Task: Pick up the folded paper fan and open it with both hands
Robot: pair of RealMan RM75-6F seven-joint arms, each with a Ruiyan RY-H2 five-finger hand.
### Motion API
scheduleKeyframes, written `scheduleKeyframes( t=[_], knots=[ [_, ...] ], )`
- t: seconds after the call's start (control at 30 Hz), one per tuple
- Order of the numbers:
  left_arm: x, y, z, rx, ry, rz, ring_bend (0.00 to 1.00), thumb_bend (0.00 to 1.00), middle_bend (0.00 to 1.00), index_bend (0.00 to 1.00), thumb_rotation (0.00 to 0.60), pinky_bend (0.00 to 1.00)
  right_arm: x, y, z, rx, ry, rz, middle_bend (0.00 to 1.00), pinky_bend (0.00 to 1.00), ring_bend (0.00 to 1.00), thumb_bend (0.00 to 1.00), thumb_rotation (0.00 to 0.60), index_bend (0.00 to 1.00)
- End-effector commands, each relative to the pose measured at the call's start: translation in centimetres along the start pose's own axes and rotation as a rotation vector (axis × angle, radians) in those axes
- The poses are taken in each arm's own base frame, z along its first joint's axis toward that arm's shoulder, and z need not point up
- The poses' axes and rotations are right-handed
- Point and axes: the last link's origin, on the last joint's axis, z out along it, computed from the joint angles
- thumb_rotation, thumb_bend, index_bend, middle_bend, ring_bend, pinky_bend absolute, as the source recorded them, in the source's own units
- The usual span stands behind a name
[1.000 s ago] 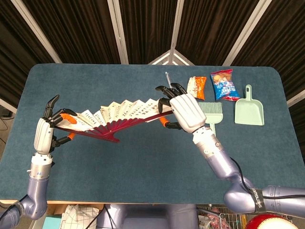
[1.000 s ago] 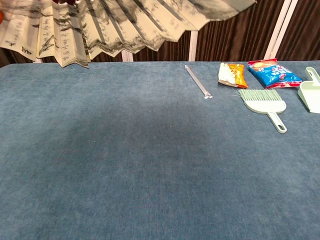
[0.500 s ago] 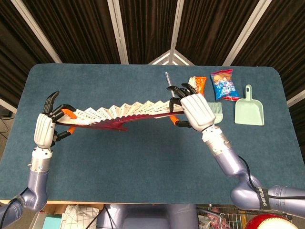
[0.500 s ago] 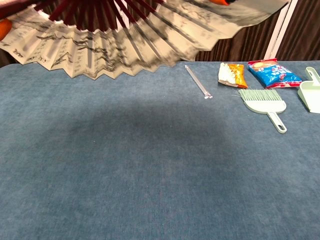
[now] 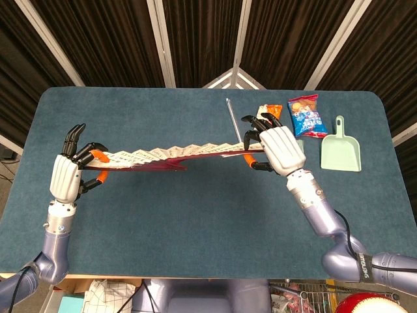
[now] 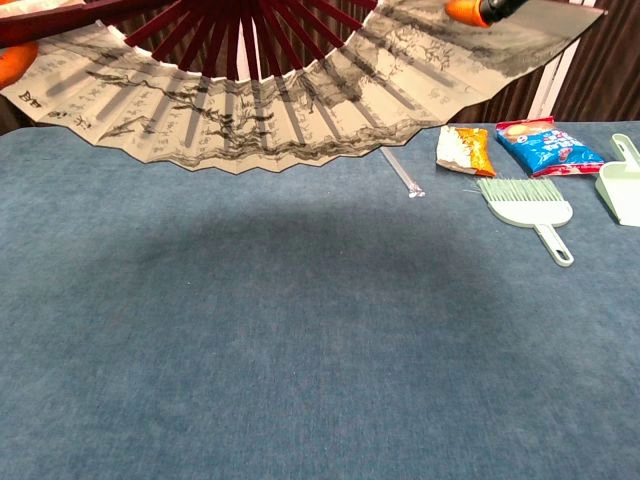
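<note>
The paper fan [image 5: 171, 153] is spread wide and held in the air above the table, seen nearly edge-on in the head view. From the chest view its ink-painted leaf [image 6: 270, 95] and dark red ribs fill the top of the frame. My left hand [image 5: 67, 175] grips the fan's left end, with its orange fingertips [image 6: 15, 62] showing at the left edge of the chest view. My right hand [image 5: 277, 149] grips the right end, and an orange fingertip [image 6: 466, 11] shows at the top there.
On the blue table [image 5: 195, 215] lie a thin clear stick [image 6: 396, 165], an orange snack bag [image 6: 465, 150], a blue snack bag [image 6: 545, 145], a green hand brush [image 6: 530, 208] and a green dustpan [image 5: 341, 153], all at the right rear.
The fan has spread much wider and tilted more upright. My right hand moved right and back, and my left hand drew slightly back, pulling the two ends apart.
</note>
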Motion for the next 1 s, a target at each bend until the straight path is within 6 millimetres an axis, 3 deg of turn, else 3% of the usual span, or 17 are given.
scheduleKeyframes(
  t=[0.03,0.33,0.53,0.6,0.7,0.83,1.0],
  knots=[
    [-0.2,0.1,0.4,-0.023,0.005,0.034,0.05,0.58,0.42,0.81,0.6,0.07,-0.6,0.7,0.2,-0.008,0.007,0.019,0.22,0.14,0.28,0.45,0.6,0.95],
    [-0.5,0.7,1.1,-0.065,0.042,0.044,0.05,0.55,0.41,0.77,0.6,0.07,-2.2,2.4,0.4,-0.023,-0.026,0.004,0.22,0.14,0.27,0.45,0.6,0.92],
    [-1.1,0.9,0.8,-0.072,0.026,0.058,0.04,0.47,0.38,0.68,0.6,0.06,-3.7,3.8,-0.8,-0.062,-0.197,-0.061,0.16,0.09,0.16,0.43,0.6,0.54],
    [-1.2,0.9,0.6,-0.068,0.017,0.036,0.03,0.44,0.34,0.59,0.6,0.06,-4.0,4.5,-1.3,-0.078,-0.26,-0.136,0.12,0.06,0.12,0.37,0.6,0.38],
    [-1.1,1.0,0.4,-0.073,0.003,0.006,0.0,0.39,0.23,0.39,0.6,0.03,-4.0,4.9,-2.0,-0.088,-0.32,-0.22,0.1,0.03,0.1,0.28,0.6,0.23],
    [-0.2,1.7,0.5,-0.113,0.004,-0.019,0.0,0.37,0.07,0.22,0.6,0.0,-3.7,5.1,-2.9,-0.106,-0.373,-0.285,0.08,0.02,0.09,0.22,0.6,0.12],
    [1.3,2.6,0.6,-0.153,0.031,-0.065,0.0,0.33,0.0,0.17,0.6,0.0,-3.3,5.3,-4.2,-0.12,-0.371,-0.286,0.08,0.02,0.09,0.18,0.6,0.03]
  ],
)
